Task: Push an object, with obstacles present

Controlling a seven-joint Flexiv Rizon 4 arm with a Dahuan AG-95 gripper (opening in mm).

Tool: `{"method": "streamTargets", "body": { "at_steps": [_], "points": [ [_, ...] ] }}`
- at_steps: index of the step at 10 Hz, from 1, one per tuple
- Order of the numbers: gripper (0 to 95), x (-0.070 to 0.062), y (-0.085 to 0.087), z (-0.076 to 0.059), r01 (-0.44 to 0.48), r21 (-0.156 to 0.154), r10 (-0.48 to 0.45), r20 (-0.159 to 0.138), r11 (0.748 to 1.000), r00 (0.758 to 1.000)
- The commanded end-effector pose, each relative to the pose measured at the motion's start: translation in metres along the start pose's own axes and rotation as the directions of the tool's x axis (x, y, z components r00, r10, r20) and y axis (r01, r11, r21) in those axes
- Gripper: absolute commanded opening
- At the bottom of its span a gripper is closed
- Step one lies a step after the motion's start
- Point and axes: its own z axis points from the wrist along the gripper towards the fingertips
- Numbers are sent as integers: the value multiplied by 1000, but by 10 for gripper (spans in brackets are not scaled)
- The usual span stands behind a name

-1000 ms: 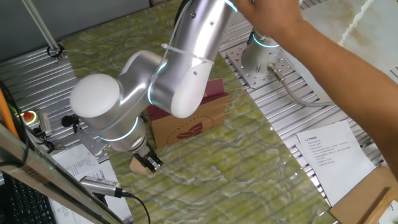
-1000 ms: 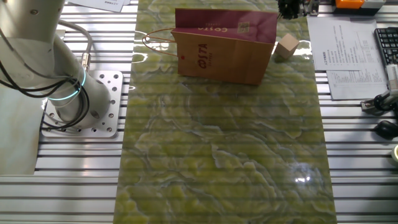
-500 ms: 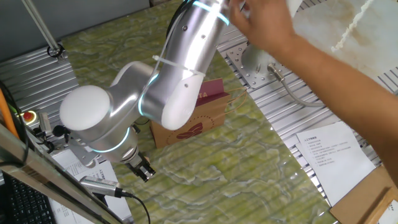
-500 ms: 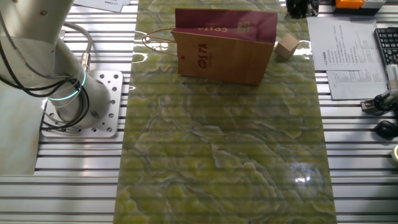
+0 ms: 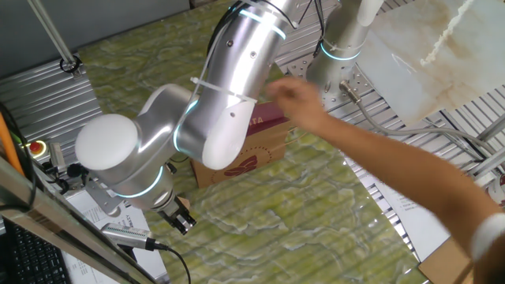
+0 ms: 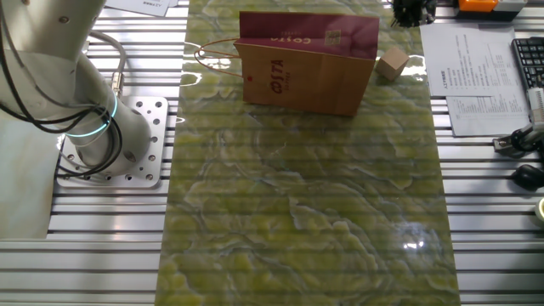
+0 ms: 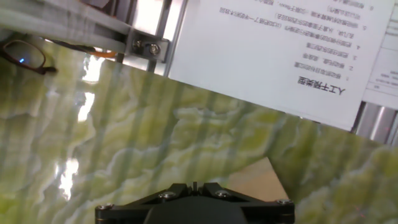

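Note:
The small tan wooden cube point(image 6: 392, 64) sits on the green marbled mat point(image 6: 306, 212) near its far right corner, just right of the paper bag. In the hand view the cube point(image 7: 258, 180) lies just beyond my fingertips, slightly to the right. My gripper point(image 7: 194, 185) is shut and empty, its fingers pressed together. It shows at the top edge of the other fixed view point(image 6: 413, 10), a little beyond the cube and apart from it. The brown Costa paper bag point(image 6: 306, 64) with a maroon band lies on its side. In one fixed view the bag point(image 5: 252, 154) is partly behind my arm and the gripper point(image 5: 180, 221) is low at the mat's edge.
A person's bare arm point(image 5: 379, 166) reaches across the mat towards the bag. Printed sheets point(image 6: 472, 76) and a keyboard point(image 6: 529, 64) lie right of the mat. My base point(image 6: 102, 127) stands on the slatted metal table at the left. A cable point(image 5: 134, 237) lies near the gripper.
My gripper has drawn back a little from the cube towards the mat's edge. The person's arm has dropped from my upper arm down over the mat. Cube and bag have not moved.

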Motion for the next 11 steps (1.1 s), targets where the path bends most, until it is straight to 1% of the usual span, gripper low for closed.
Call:
{"method": "streamTargets", "body": {
  "at_steps": [1,3,5,7,11],
  "points": [
    [0,0,0,0,1,1,-1,-4,1000,1000],
    [0,-1,1,2,3,-9,-3,-7,1000,1000],
    [0,-3,3,8,4,-6,-4,-9,1000,1000],
    [0,-5,-1,16,5,-5,-5,0,1000,1000],
    [0,-7,-4,26,4,-2,-4,3,1000,1000]
  ]
}}
